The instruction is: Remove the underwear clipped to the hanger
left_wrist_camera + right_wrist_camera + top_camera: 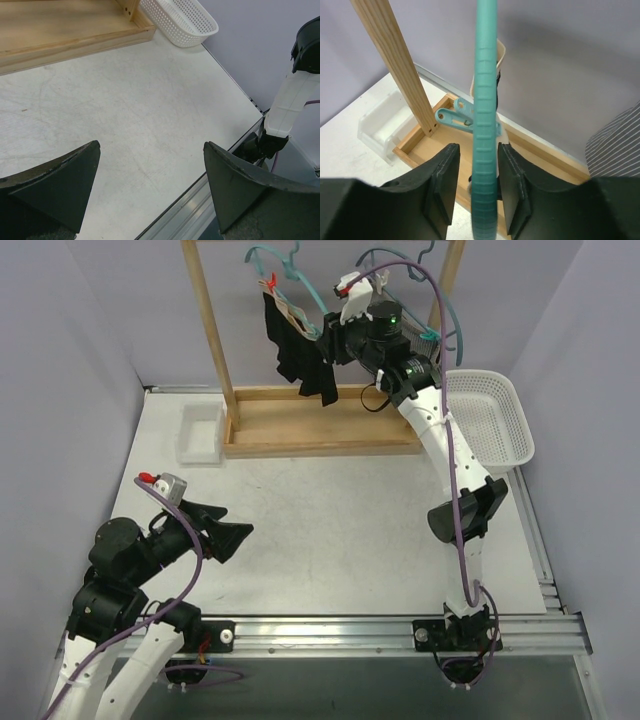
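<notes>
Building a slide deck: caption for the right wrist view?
Right gripper straddles the teal hanger bar, a clip and grey striped underwear nearby.

Robot lab test cell, not a home. Plain grey partition walls (70, 360) boxed in a white tabletop (330, 520) that carried a wooden rack (320, 425). An aluminium rail (340, 632) ran well in front of the rack, with two arm bases (460, 635) bolted on and purple cabling (455, 490) exposed. Props looked staged: clear plastic tray (200, 433) left of the rack, white mesh basket (510, 430) right of it, teal hanger (485, 100) on its top bar.
</notes>
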`<state>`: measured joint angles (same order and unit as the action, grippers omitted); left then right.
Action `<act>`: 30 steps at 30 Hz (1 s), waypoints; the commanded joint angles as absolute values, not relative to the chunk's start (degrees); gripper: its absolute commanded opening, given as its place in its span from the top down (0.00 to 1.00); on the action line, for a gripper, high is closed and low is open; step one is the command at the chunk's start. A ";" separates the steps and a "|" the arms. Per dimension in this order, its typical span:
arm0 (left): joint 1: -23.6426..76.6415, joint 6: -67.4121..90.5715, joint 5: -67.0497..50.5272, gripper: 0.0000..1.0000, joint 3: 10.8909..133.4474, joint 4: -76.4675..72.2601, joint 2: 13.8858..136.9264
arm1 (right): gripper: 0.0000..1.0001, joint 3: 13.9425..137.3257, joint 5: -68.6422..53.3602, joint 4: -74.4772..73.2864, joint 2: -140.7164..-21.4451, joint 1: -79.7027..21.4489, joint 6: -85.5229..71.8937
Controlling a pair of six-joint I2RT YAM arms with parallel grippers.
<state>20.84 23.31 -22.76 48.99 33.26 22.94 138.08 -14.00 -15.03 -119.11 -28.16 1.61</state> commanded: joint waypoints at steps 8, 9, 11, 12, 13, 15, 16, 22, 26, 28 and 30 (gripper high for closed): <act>20.92 22.15 -22.33 0.06 50.27 33.22 22.85 | 1.00 141.60 -13.09 -13.01 -119.36 -28.04 0.79; 20.92 22.15 -22.41 0.06 50.36 33.22 22.94 | 1.00 140.46 -13.27 -12.14 -118.75 -28.21 0.88; 20.92 22.24 -22.41 0.07 50.36 33.05 23.03 | 1.00 133.82 -12.66 -6.09 -115.24 -28.74 0.88; 20.92 22.24 -22.41 0.06 50.36 32.96 23.03 | 1.00 130.90 -12.22 -2.93 -113.75 -28.91 0.70; 20.92 22.24 -22.50 0.06 50.36 32.78 23.29 | 1.00 127.13 -11.26 5.28 -112.08 -29.53 0.01; 20.92 22.24 -22.41 0.06 50.45 32.61 23.38 | 1.00 117.37 -7.39 13.93 -107.15 -30.23 -1.74; 20.92 22.24 -22.41 0.06 50.62 32.69 23.55 | 1.00 115.68 -5.90 20.50 -106.01 -30.67 -2.89; 20.92 21.62 -21.97 0.07 51.33 33.31 24.08 | 1.00 116.98 -4.31 24.61 -105.56 -31.46 -5.27; 20.92 21.45 -21.53 0.06 51.68 33.66 23.91 | 1.00 112.15 -3.61 30.49 -102.75 -32.17 -4.83; 20.92 21.53 -21.45 0.06 51.68 33.66 23.91 | 1.00 111.97 -3.60 30.59 -102.13 -32.17 -5.01; 20.92 21.62 -21.45 0.07 51.59 33.66 24.08 | 1.00 110.92 -3.87 31.81 -101.43 -32.26 -4.84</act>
<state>20.86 22.37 -22.09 49.04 33.74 23.73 111.46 -5.19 21.21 -106.50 -32.03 -4.49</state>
